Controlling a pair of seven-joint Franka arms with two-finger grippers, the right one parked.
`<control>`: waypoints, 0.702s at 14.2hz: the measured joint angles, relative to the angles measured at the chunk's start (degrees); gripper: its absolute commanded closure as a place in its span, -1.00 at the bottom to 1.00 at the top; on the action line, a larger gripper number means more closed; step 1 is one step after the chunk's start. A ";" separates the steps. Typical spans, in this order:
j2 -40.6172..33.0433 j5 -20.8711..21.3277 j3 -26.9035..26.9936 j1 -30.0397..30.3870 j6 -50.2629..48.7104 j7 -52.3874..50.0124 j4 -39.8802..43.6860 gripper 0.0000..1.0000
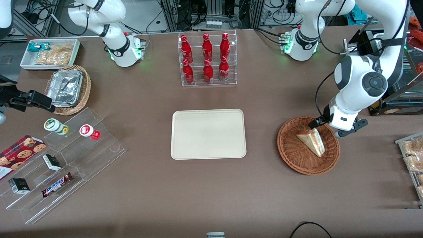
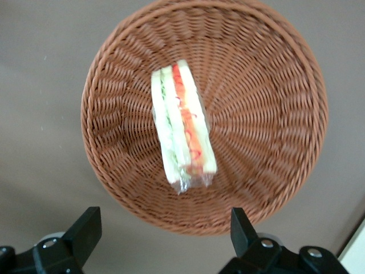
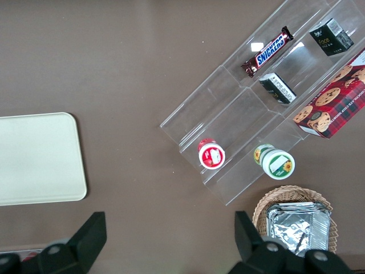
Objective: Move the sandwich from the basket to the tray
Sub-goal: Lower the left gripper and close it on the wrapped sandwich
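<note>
We start nearest the front camera, toward the parked arm's end of the surface [image 1: 211, 198]: one clear stepped display [image 1: 59, 168] carrying one Snickers bar [image 1: 57, 185], two small dark boxes [image 1: 19, 185], one cookie box [image 1: 19, 153] and two little capped cups [image 1: 56, 126]. Toward the working arm's end we see one round reddish-brown basket [image 1: 297, 158], and in it one sandwich [image 1: 312, 141], a single wedge lying on the weave with its red-orange and green layers showing. Over the basket's edge hangs the gripper [image 2: 165, 240], its jaws spread wide apart and holding nothing; from the wrist we look straight down past both fingers [image 2: 85, 228] at the sandwich, clear of it. Mid-surface sits one cream tray [image 1: 208, 134], well apart from the basket. Farther from the camera we count one tan basket [image 1: 84, 96] with foil containers [image 1: 64, 87], then one clear rack [image 1: 208, 59] holding six red bottles [image 1: 206, 41], three above three. Farthest toward the parked arm's end lies one white bin [image 1: 26, 61] of snacks.
</note>
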 measured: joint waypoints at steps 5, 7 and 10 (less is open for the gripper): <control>4.51 -0.01 0.00 0.00 7.14 -18.08 -0.01 -1.00; 6.37 -0.02 0.00 0.00 9.15 -20.29 0.00 -1.00; 8.93 -0.01 0.01 0.00 11.62 -20.93 0.01 -0.78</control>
